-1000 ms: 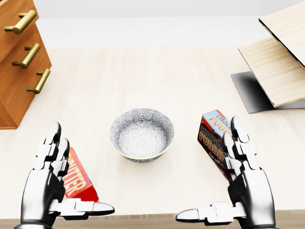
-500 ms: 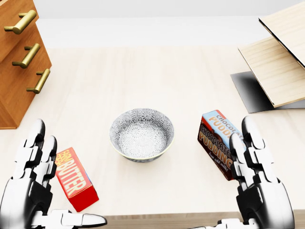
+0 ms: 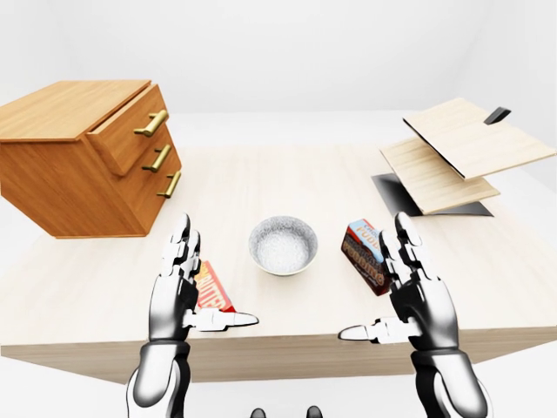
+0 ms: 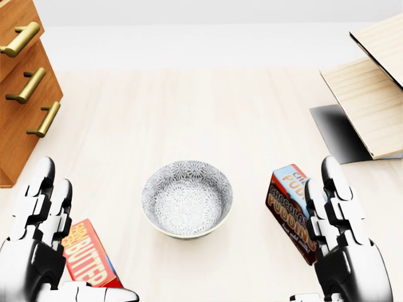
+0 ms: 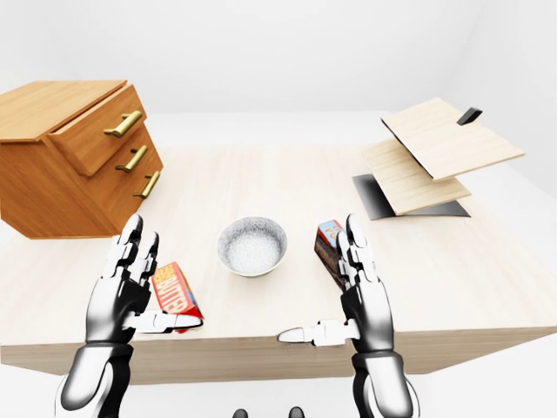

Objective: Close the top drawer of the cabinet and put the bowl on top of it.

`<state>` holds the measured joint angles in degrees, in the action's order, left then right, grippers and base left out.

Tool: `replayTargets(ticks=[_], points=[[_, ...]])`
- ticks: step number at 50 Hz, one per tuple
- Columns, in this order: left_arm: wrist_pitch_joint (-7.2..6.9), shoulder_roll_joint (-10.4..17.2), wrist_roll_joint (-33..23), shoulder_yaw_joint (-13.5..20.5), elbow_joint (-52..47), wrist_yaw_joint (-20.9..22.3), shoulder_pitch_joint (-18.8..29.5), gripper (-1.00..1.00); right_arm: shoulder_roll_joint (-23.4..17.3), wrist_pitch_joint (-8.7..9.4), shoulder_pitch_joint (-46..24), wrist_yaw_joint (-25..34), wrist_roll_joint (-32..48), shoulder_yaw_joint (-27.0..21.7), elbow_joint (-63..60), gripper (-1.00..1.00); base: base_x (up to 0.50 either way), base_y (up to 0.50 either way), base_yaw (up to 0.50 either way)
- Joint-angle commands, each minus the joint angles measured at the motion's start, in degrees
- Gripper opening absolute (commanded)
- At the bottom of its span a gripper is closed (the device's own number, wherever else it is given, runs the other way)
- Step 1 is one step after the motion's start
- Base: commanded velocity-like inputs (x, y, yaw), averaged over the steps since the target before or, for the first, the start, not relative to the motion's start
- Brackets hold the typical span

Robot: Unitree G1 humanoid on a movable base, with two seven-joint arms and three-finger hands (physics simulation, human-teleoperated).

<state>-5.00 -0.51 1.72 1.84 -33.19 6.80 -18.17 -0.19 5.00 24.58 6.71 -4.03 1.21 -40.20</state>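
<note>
A patterned grey bowl (image 4: 187,198) stands upright on the pale wooden table (image 3: 287,187), between my two hands. At the table's left the wooden cabinet (image 3: 70,161) has its top drawer (image 3: 130,131) pulled partly out, brass handle showing. My left hand (image 3: 184,292) is open, fingers up and thumb pointing inward, left of the bowl and just in front of a red butter box (image 4: 88,255). My right hand (image 3: 405,292) is open too, to the right of the bowl, beside a chocolate pudding box (image 4: 291,207). Neither hand touches the bowl.
Two light wooden boards (image 3: 452,152) lean over a dark base (image 3: 396,187) at the table's right. The table's near edge (image 3: 287,353) runs just under my hands. Two lower cabinet drawers (image 3: 165,174) look shut.
The head view has shifted: bowl, boxes and cabinet sit lower and the cabinet farther left. Both hands kept about the same height in the view over the last second and stay spread open.
</note>
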Motion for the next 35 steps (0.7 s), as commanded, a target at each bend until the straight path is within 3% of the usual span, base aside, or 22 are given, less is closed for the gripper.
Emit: replayTargets(ticks=[1,25,27,29,35], points=[[0.00,0.0,0.2,0.1,-0.2,0.2,0.0,1.00,0.1,0.00,0.4,0.6,-0.3,-0.2,-0.5,1.00,0.29,0.00,0.00],[0.00,0.0,0.4,-0.3,-0.7,0.9,-0.4,1.00,0.2,0.00,1.4,0.8,-0.4,0.0,-1.6,1.00,0.29,0.00,0.00],[0.00,0.0,0.5,-0.3,-0.8,0.9,-0.4,1.00,0.2,0.00,1.2,0.5,0.1,0.1,-1.1,1.00,0.20,0.00,0.00],[0.00,0.1,0.5,-0.3,-1.0,1.0,-0.6,1.00,0.1,-1.10,1.5,0.9,-0.1,0.1,-0.6,1.00,0.00,0.00,0.00],[0.00,0.1,0.5,-0.3,-0.7,0.9,-0.5,1.00,0.3,-0.63,0.9,0.7,-0.4,-0.6,-0.4,1.00,0.00,0.00,0.00]])
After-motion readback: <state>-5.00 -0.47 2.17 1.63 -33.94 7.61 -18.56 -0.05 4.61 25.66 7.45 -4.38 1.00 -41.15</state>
